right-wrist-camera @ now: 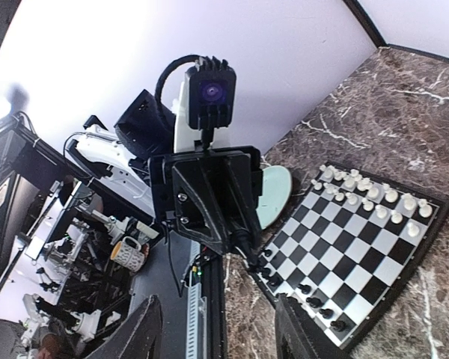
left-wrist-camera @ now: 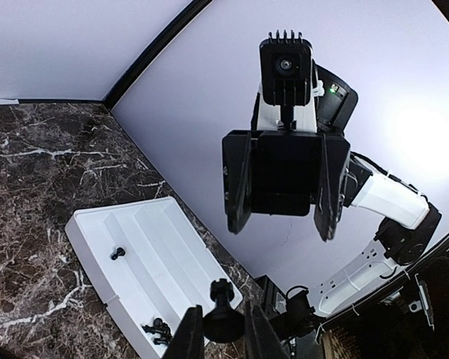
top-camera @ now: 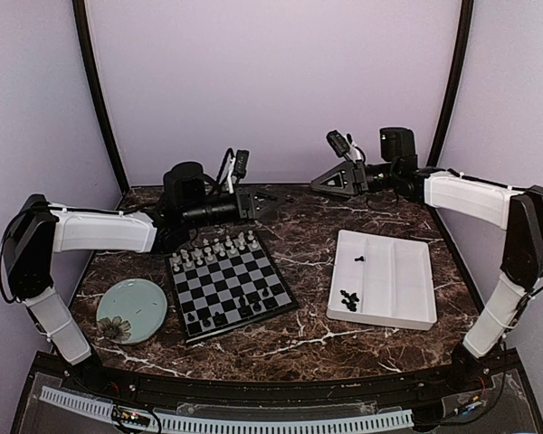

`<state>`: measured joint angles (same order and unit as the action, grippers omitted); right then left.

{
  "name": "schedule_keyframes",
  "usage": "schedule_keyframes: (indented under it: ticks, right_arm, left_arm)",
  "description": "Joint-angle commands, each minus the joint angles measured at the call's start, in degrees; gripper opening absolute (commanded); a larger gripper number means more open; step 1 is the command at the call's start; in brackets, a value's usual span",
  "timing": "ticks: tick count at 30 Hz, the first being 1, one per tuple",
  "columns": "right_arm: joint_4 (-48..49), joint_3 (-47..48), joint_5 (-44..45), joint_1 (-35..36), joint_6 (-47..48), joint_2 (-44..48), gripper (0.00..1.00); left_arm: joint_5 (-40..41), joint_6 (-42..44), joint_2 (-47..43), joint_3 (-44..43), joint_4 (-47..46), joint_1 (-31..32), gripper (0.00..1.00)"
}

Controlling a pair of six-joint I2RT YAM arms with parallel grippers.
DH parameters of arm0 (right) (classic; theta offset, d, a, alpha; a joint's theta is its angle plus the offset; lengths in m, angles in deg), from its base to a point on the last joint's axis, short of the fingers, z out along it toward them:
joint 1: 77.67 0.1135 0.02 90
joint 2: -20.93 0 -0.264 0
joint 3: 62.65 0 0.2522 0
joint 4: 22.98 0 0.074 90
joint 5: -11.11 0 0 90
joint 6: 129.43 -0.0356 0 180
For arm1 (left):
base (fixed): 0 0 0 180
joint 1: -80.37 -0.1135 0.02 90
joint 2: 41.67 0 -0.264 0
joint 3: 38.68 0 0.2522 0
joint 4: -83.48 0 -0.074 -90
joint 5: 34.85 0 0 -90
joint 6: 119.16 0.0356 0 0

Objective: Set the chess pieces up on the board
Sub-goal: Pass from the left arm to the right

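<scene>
The board (top-camera: 223, 281) lies left of centre, with white chess pieces (top-camera: 219, 246) on its far rows and several black ones (top-camera: 246, 304) near its front edge. Above the back of the table my left gripper (top-camera: 273, 201) points right. It is shut on a black chess piece (left-wrist-camera: 224, 318), which stands between its fingers (left-wrist-camera: 185, 338). My right gripper (top-camera: 329, 179) faces it a short way off, jaws open and empty (right-wrist-camera: 221, 336). The right wrist view shows the board (right-wrist-camera: 367, 247) below the left gripper (right-wrist-camera: 209, 194).
A white compartment tray (top-camera: 400, 271) at the right holds a few loose black pieces (top-camera: 348, 300), also seen in the tray (left-wrist-camera: 146, 239) from the left wrist. A pale-green plate (top-camera: 131, 310) lies left of the board. A flat wall closes the back.
</scene>
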<state>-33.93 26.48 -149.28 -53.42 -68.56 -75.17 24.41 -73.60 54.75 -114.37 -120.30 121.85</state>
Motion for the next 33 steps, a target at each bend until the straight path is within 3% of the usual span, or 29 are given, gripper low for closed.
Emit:
schedule_keyframes:
  ticks: [1,14,33]
  right_arm:
    - [11.82,-1.15,-1.8,2.13,-10.21,-1.2,0.55]
    - [7.93,1.71,-0.38,5.29,-8.72,-4.84,0.58]
    - [24.16,-0.84,-2.73,5.98,-20.88,-5.9,0.37]
  left_arm:
    - [0.48,-1.28,-2.31,0.82,-4.86,-0.09,0.04]
    - [-1.1,-4.23,-1.28,1.72,-9.61,-0.08,0.05]
    - [-3.56,-5.23,0.76,0.58,-9.58,-0.08,0.05]
